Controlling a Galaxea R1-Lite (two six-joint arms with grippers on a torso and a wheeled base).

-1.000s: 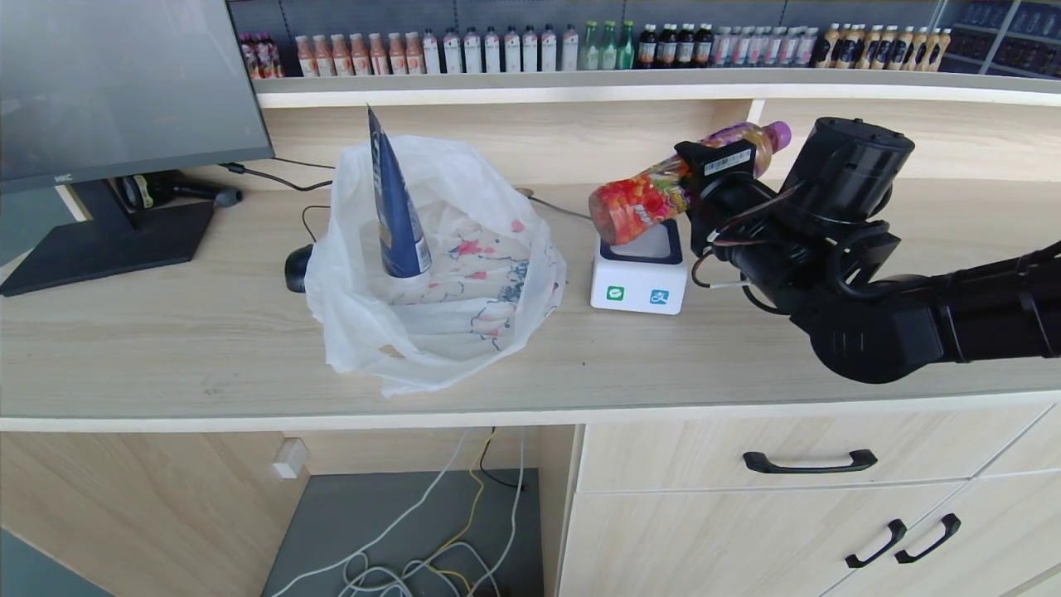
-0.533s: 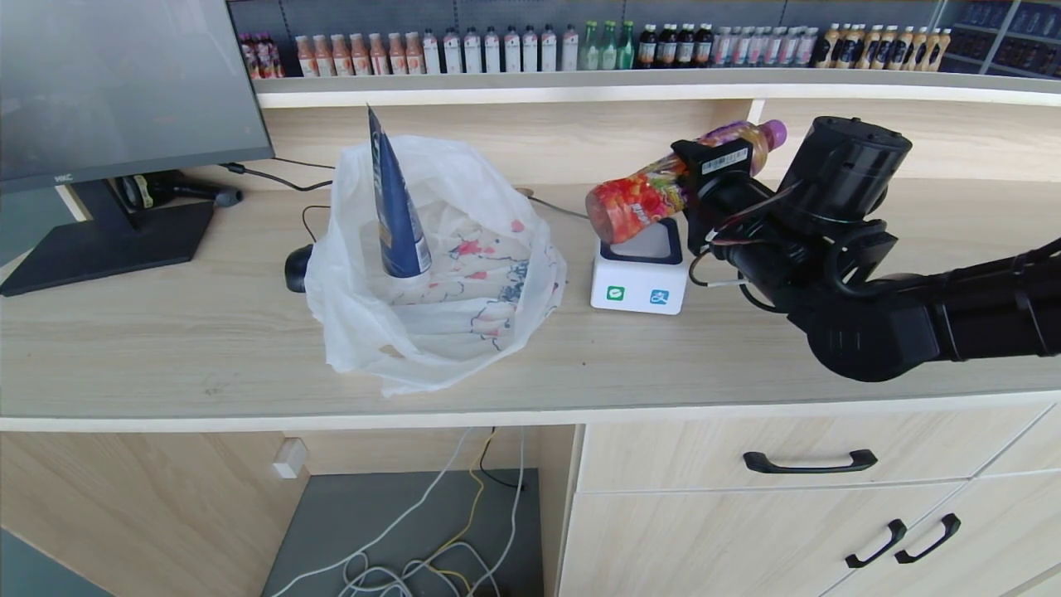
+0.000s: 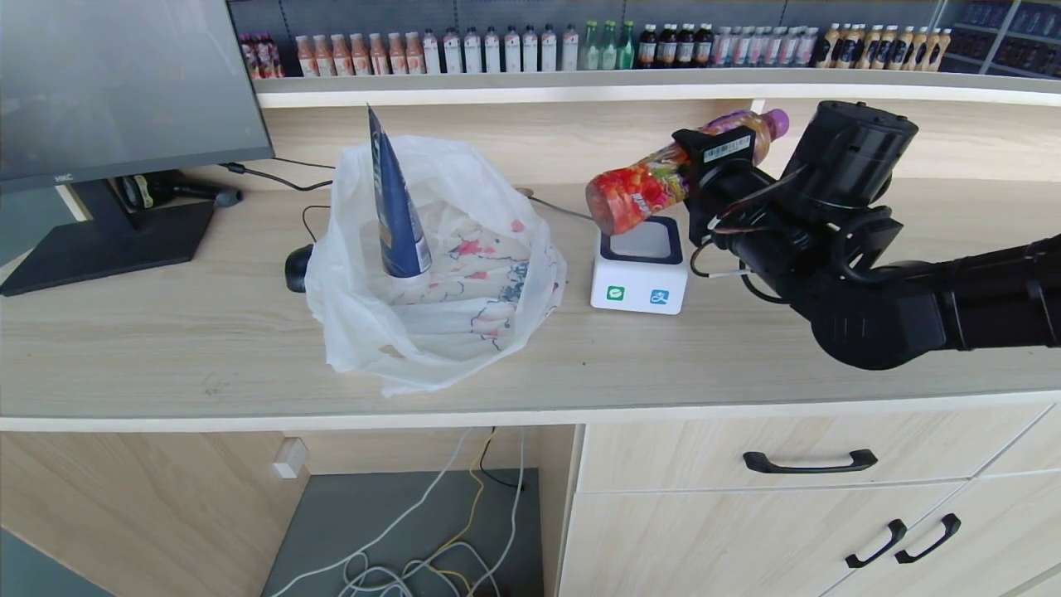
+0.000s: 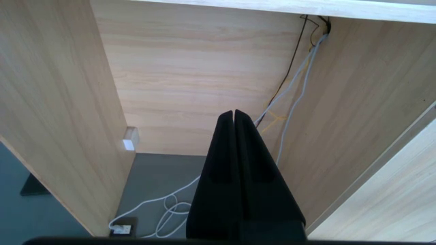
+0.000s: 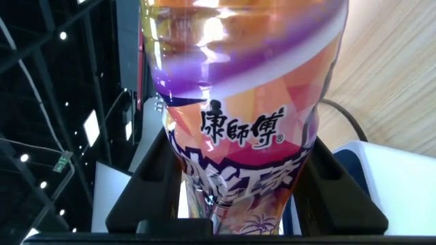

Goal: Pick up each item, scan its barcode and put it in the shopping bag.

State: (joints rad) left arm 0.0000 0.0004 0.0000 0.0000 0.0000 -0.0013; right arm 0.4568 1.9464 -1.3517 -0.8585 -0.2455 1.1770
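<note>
Over the wooden counter (image 3: 166,332), I'm holding the juice bottle (image 3: 638,186) clamped in my right gripper (image 3: 703,172) above the scanner (image 3: 640,269), probably mid-scan. Next it's needing carrying into the shopping bag (image 3: 464,315). My left gripper (image 4: 235,122) is resting with fingers together.

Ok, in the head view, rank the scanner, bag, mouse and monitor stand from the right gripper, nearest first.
1. Scanner, just below the right gripper and its bottle.
2. Bag, to the left, mid-counter.
3. Mouse, at the bag's far left side.
4. Monitor stand, far left.
</note>
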